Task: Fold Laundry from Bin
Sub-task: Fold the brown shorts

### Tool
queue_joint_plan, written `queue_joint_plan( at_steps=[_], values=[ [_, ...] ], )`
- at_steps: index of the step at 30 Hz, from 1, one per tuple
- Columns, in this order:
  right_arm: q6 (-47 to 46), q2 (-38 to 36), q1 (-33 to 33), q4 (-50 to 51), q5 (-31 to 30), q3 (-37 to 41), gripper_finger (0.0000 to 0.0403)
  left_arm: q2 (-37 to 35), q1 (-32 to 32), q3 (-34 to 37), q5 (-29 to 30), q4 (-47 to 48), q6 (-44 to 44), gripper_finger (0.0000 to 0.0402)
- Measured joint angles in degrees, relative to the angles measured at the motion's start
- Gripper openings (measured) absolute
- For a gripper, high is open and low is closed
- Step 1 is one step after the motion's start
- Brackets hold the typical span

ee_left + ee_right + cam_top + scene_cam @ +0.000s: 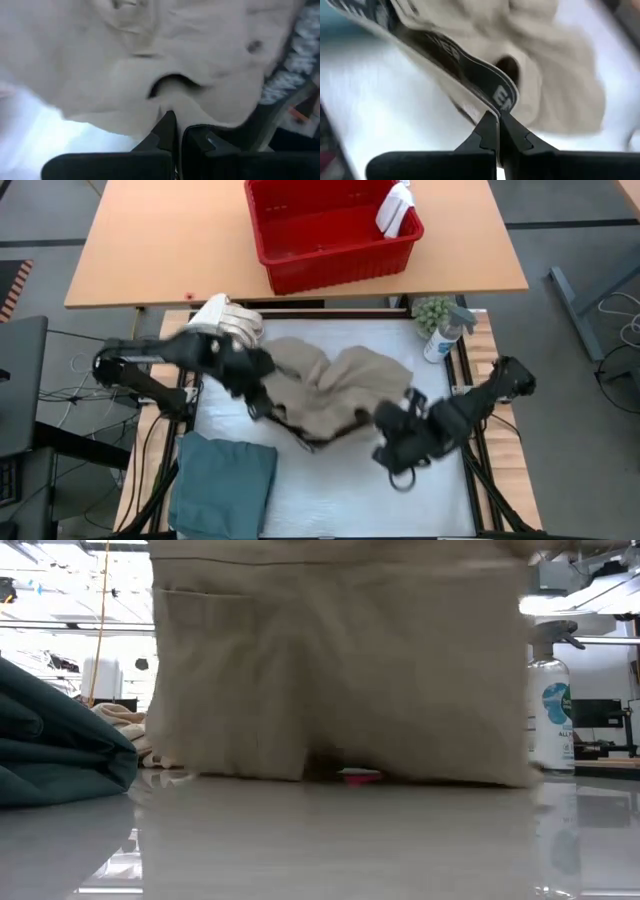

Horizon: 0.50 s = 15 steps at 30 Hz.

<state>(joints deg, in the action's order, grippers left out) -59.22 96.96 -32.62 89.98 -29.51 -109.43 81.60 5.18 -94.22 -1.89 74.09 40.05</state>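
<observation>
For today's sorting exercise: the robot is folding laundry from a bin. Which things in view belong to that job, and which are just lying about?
Part of the job:
khaki trousers, gripped by both the left gripper and the right gripper
folded teal garment
white towel
small white cloth
red bin

Just lying about:
spray bottle
small green plant

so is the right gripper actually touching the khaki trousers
Touching. The right wrist view shows the right gripper shut on the dark printed waistband of the khaki trousers, the band running between its fingertips.
</observation>
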Motion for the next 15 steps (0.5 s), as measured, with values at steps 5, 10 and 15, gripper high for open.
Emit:
queue_joint_plan(
  at_steps=[5, 10, 15],
  values=[
    [-12.7, -0.1, -7.7, 0.0, 8.6, 9.3, 0.0027, 0.1, 7.5, 14.8, -9.6, -22.3, 6.1, 0.0],
    [-15.6, -0.1, -14.0, -0.7, 12.5, 12.5, 0.0027, 0.1, 9.9, 26.6, -15.7, -42.7, 14.4, 0.0],
    [-15.5, -0.1, -18.6, -1.0, 16.0, 13.2, 0.0047, 0.1, 10.0, 32.4, -21.3, -51.9, 19.7, 0.0006]
  ],
)
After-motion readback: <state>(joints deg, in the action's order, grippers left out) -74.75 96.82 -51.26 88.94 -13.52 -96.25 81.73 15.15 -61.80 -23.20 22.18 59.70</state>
